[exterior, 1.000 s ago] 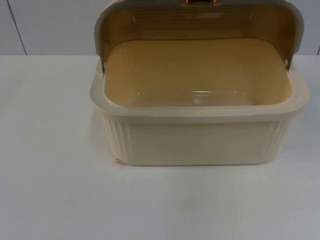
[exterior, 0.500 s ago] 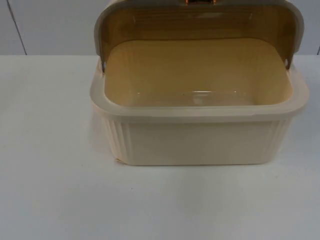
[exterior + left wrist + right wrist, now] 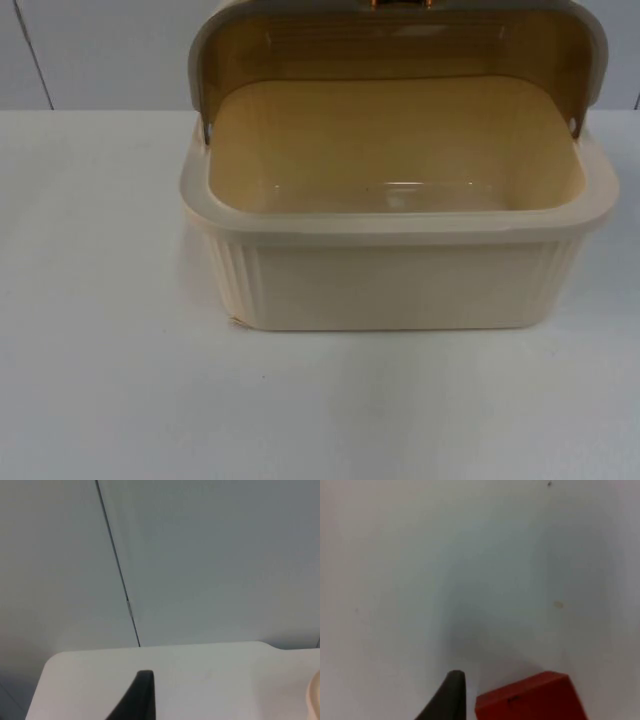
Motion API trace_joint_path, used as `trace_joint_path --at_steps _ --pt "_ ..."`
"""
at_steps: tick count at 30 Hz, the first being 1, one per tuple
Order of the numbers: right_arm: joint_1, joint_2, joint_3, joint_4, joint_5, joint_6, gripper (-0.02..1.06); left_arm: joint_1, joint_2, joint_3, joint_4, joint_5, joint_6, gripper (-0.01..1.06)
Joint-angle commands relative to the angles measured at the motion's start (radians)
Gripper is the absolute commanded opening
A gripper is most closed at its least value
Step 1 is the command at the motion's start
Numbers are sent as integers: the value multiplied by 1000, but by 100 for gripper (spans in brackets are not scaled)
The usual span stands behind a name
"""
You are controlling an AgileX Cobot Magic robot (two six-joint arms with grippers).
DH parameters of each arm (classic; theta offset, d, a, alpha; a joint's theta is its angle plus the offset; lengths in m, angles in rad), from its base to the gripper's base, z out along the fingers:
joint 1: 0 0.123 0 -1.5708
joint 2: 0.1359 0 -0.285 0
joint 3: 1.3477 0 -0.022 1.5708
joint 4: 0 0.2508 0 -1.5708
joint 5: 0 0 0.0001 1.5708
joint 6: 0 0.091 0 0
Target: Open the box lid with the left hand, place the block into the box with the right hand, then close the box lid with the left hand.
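A cream box (image 3: 400, 225) with ribbed walls stands at the middle of the white table in the top view. Its amber see-through lid (image 3: 400, 45) is swung up and back, and nothing lies on the box's yellowish floor. A red block (image 3: 527, 700) is over the table in the right wrist view, with my right gripper (image 3: 451, 697) close beside its edge; whether it grips the block is unclear. My left gripper (image 3: 140, 700) hangs above the table's far edge, and a sliver of the box (image 3: 314, 700) is off to its side.
The grey partition wall (image 3: 200, 555), with a dark vertical seam, rises behind the table's end. Bare white table top (image 3: 100, 380) lies in front of the box and on both sides of it.
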Motion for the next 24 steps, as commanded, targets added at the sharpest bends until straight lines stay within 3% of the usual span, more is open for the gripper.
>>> trace_joint_path --at_steps 1,14,15,17,20,24 --pt "15 41 -8 4 31 -60 105 3 0 5 3 -2 -7 104" --pt "15 113 -8 2 57 -156 103 3 0 5 3 4 -7 104" --pt "15 117 -8 2 63 -156 98 3 0 5 3 4 -7 104" --pt "15 121 -8 2 77 -156 75 3 0 5 3 4 -7 104" --pt "15 113 -8 -8 79 -110 6 3 0 5 3 4 -7 104" --pt "15 76 -8 -31 86 -47 0 3 0 5 3 4 -7 104"
